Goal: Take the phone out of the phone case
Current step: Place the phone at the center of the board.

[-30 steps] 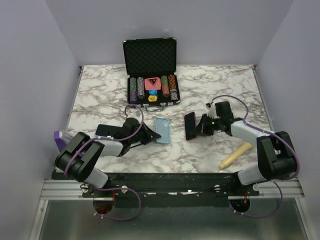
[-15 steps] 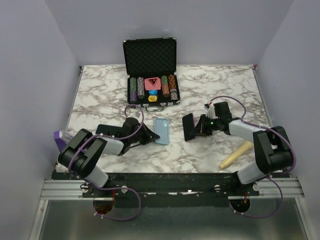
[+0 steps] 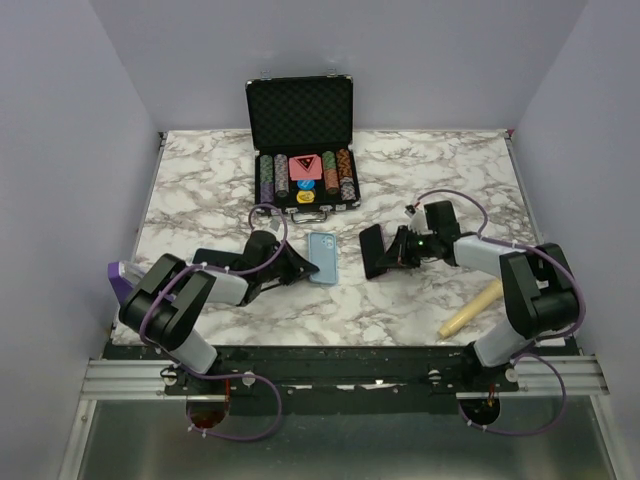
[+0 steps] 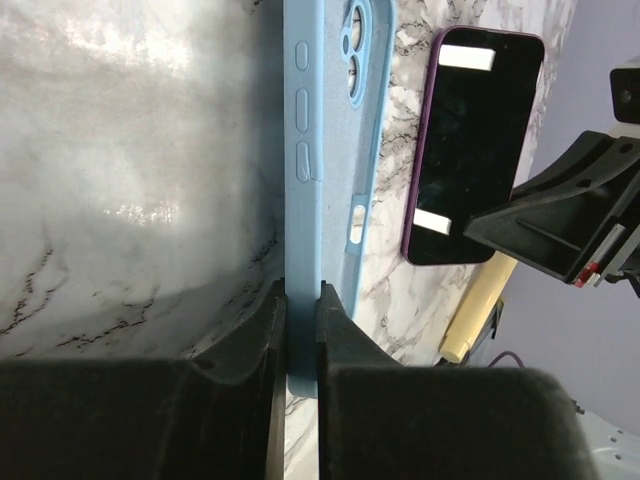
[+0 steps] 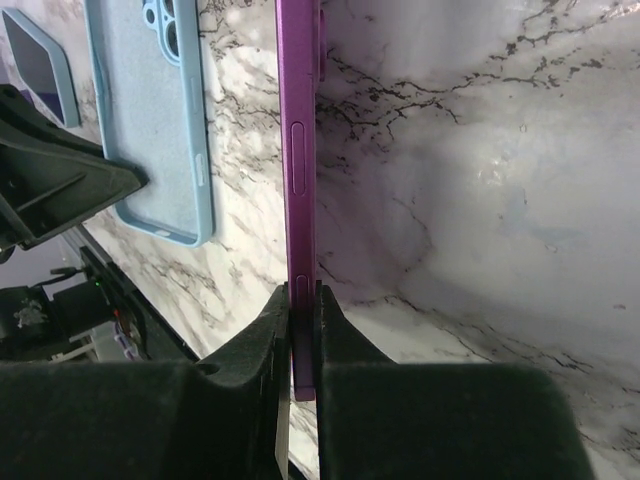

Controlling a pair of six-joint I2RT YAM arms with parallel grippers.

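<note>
The light blue phone case lies empty at the middle of the marble table, camera cutout up. My left gripper is shut on its near long edge; in the left wrist view the case runs straight out from between the jaws of the left gripper. The purple phone, out of the case, stands tilted on its edge to the right, dark screen facing the case. My right gripper is shut on it; in the right wrist view the phone's edge sits between the jaws of the right gripper.
An open black poker-chip case stands at the back centre. A cream cylinder lies at the front right, near the right arm. A purple object sits at the table's left edge.
Both grippers have crept slightly away from the near edge with their loads. The phone has shifted a little left and leans lower than before.
</note>
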